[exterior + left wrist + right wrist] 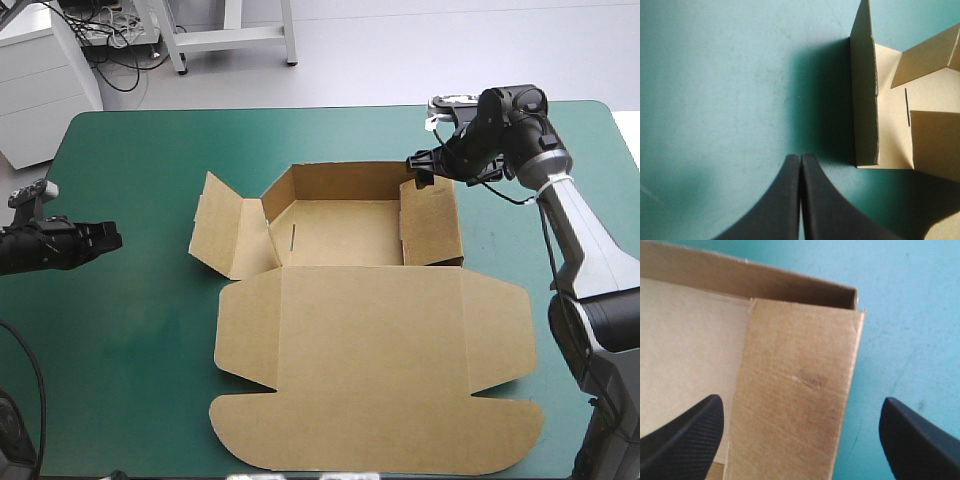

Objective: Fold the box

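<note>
The brown box [340,232] lies mid-table as an open tray. Its back wall is raised, its right wall [432,225] stands folded up, and its left flap [225,225] splays outward. The wide lid [370,340] lies flat toward the table's front edge. My right gripper [420,165] hovers open over the tray's far right corner. In the right wrist view it [800,399] straddles the right wall [795,390] without touching it. My left gripper [110,238] is shut and holds nothing, low over the cover well to the left of the box. Ahead of it [800,157] stands the splayed flap [865,100].
Teal-green cover [140,330] stretches between my left gripper and the box. A narrower strip of cover [560,150] lies right of the tray under my right arm. The lid's rounded front flap [370,440] reaches close to the table's front edge.
</note>
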Controlling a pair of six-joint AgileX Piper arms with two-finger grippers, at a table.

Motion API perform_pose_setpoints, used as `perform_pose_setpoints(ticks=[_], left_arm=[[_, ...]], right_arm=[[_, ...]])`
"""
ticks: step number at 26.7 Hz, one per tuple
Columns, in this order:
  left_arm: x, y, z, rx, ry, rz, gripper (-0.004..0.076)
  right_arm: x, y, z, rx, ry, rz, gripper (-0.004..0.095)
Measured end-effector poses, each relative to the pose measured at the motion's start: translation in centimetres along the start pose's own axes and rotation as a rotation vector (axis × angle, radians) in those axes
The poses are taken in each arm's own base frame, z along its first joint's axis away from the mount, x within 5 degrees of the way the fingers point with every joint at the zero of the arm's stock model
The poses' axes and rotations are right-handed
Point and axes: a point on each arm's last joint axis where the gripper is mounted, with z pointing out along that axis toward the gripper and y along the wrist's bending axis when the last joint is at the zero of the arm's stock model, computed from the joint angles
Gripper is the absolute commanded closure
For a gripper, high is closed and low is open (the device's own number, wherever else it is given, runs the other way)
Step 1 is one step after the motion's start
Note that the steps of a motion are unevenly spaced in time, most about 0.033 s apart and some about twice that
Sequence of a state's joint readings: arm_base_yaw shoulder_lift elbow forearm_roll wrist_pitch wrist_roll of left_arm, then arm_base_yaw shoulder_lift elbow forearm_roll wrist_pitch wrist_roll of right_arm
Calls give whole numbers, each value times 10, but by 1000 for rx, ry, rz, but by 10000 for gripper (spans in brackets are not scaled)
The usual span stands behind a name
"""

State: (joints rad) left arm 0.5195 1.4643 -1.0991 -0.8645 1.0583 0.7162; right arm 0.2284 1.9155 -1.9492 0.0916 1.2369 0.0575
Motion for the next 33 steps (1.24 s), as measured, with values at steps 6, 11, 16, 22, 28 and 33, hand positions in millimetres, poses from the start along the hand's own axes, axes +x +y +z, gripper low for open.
perform_pose_setpoints(ticks=[6,11,16,22,28,33], left_arm=[[0,1,0,-6,5,4,756],[1,1,0,-9,8,7,756],[1,0,0,-6,14,7,756],[2,0,0,-1,19,-1,756],[2,0,0,0,19,-2,756],[2,0,0,-2,18,-2,756]], right_arm=[[0,3,-42,-8,-93,58,96],[15,3,-65,-5,-112,89,97],[19,2,-51,1,-64,105,96],[15,-1,-14,13,15,127,99],[14,-5,25,29,96,136,101],[13,-8,33,55,109,128,102]])
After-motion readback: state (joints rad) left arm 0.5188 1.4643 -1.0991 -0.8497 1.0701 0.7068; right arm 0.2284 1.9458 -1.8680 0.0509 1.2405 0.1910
